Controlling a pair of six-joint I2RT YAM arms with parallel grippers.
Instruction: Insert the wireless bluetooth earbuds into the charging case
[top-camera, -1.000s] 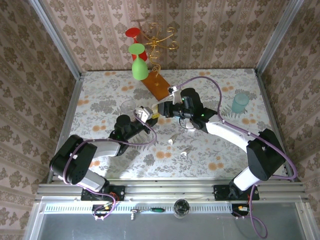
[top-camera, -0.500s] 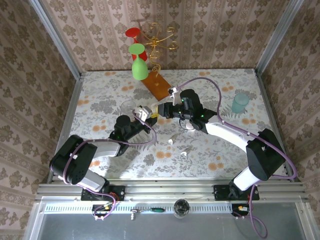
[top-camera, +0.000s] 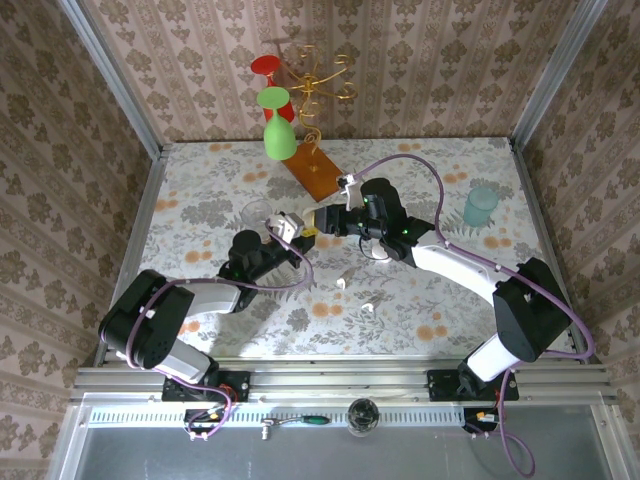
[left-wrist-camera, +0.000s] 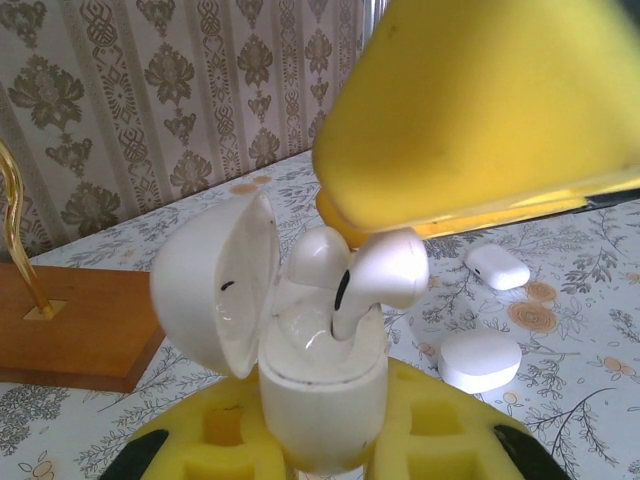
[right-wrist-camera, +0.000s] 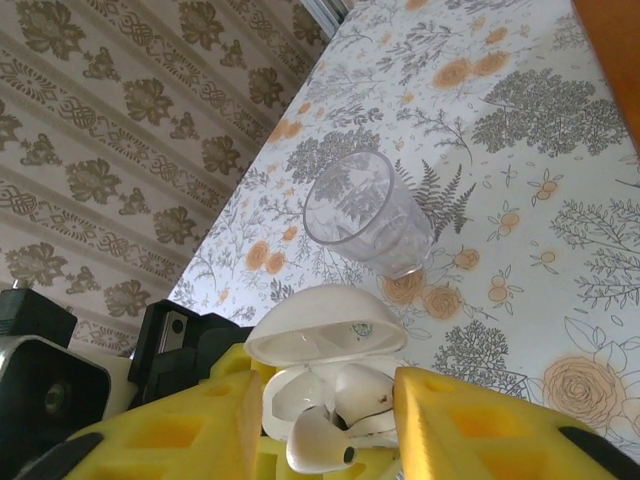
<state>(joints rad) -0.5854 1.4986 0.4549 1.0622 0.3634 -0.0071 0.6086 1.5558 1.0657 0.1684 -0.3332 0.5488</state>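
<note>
Only thing like a label here is a tiny dark mark inside the lid (right-wrist-camera: 325, 335) of the charging case (left-wrist-camera: 322, 400), and it's too small to read.

The left gripper (left-wrist-camera: 320, 430) is clamped on the lower half of the case, with a yellow pad on each side. It holds the case upright above the middle of the desk (top-camera: 200, 190), a bit toward the far edge, with the lid flipped open.

Two white earbuds (left-wrist-camera: 320, 258) are in the case. One sits down in its slot next to the lid. The second earbud (left-wrist-camera: 385, 272) has its stem in the slot, but its head sticks up and tilts.

The right gripper (right-wrist-camera: 328, 385) hangs right at the open case with its yellow fingers (right-wrist-camera: 470, 430) a little apart, one on either side of the earbuds. In its own wrist view there's a gap between pads and earbuds, so it isn't gripping anything. From the left wrist view one finger sits just above the raised earbud, and I can't tell if they touch.

A clear glass (right-wrist-camera: 365, 212) stands on the desk just past the case. Two small white pieces (top-camera: 341, 284) lie closer to the near edge, well apart from the case.
</note>
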